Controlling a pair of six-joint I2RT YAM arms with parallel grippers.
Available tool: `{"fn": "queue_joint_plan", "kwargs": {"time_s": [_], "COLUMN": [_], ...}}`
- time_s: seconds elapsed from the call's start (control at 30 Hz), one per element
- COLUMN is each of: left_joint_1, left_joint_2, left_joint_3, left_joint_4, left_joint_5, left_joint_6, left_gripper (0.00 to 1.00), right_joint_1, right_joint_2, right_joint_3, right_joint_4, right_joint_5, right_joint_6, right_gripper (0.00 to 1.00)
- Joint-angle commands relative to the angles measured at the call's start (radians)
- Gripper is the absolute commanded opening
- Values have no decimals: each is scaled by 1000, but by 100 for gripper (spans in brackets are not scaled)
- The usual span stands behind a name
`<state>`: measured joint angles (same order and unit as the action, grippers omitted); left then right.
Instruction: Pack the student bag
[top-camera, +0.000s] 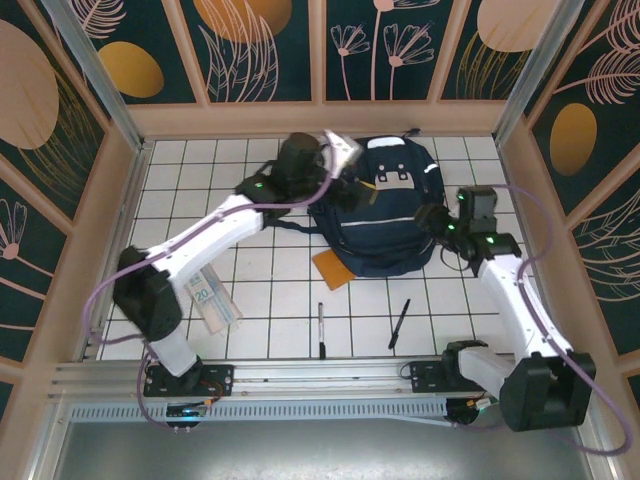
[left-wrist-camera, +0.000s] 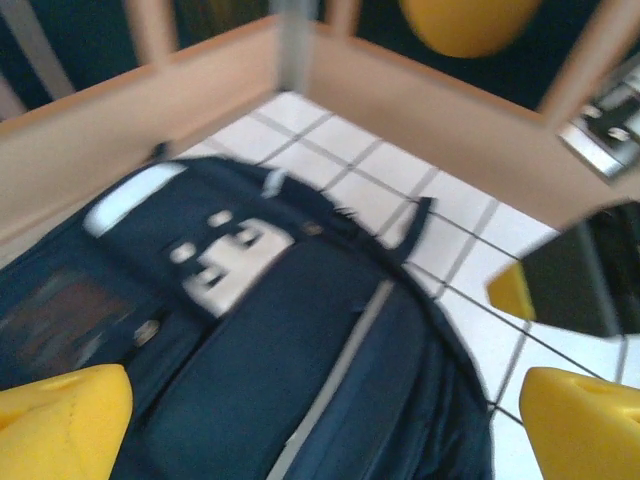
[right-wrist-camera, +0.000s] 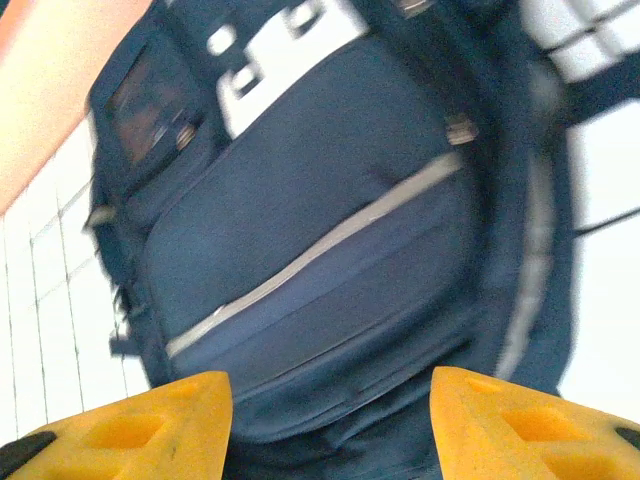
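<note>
Plainly, note (top-camera: 218, 308) marked "20", navy student bag (top-camera: 385, 215)

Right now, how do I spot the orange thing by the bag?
Find the big navy bag at the far middle of the table. A flat orange sheet sticks out at its near left edge. Unlike the thin dark pen nearby, it is broad and orange.

The large navy-blue fabric backpack (top-camera: 385, 215) has pale grey-white stripes and a white-grey buckle patch (top-camera: 392, 178). The tiled table (top-camera: 270, 270) is white, ruled with a dark grid. The flat card (top-camera: 333, 268) is orange; the slim pen (top-camera: 321, 328) is black and the second pen (top-camera: 399, 323) is whitish-grey with black ends. Wall panels (top-camera: 260, 45) are dark teal with golden-orange ovals and pale line-drawn flowers. The right gripper (right-wrist-camera: 330, 420) has bright yellow fingers (right-wrist-camera: 130, 425).
</note>
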<state>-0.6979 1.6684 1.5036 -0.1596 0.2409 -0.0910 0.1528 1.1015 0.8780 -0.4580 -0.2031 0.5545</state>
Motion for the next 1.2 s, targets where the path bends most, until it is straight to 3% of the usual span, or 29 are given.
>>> {"fn": "queue_joint_plan", "kwargs": {"time_s": [0.0,0.13,0.27,0.37,0.47,0.6,0.7,0.83,1.07,1.17], "left_joint_1": [94,209,247,255,259,261,261,263,267,268], "left_joint_2": [-78,32,244,377,486,590,601,629,595,523], "left_joint_3": [-134,-122,24,137,248,344,289,242,143,47], "left_joint_4": [23,10,-52,-82,-152,-269,-214,-116,7,87], "left_joint_5": [-217,-118,-14,-29,-113,-197,-164,-65,43,120], "left_joint_6": [-271,-363,-422,-434,-432,-457,-488,-502,-494,-466], "left_gripper": [99,99,99,99,99,99,99,98,57,30], "right_joint_1": [173,333,405,457,467,538,618,642,536,466], "right_joint_2": [112,241,321,348,342,331,351,380,389,395], "right_joint_3": [77,129,136,129,112,113,108,40,-34,-36], "right_joint_4": [-50,0,31,10,4,1,17,85,185,197], "right_joint_5": [11,66,109,207,215,286,354,402,396,388], "right_joint_6": [-113,-93,4,66,81,-13,-52,-25,-21,-47], "right_gripper": [56,58,58,62,62,62,64,64,61,61]}}
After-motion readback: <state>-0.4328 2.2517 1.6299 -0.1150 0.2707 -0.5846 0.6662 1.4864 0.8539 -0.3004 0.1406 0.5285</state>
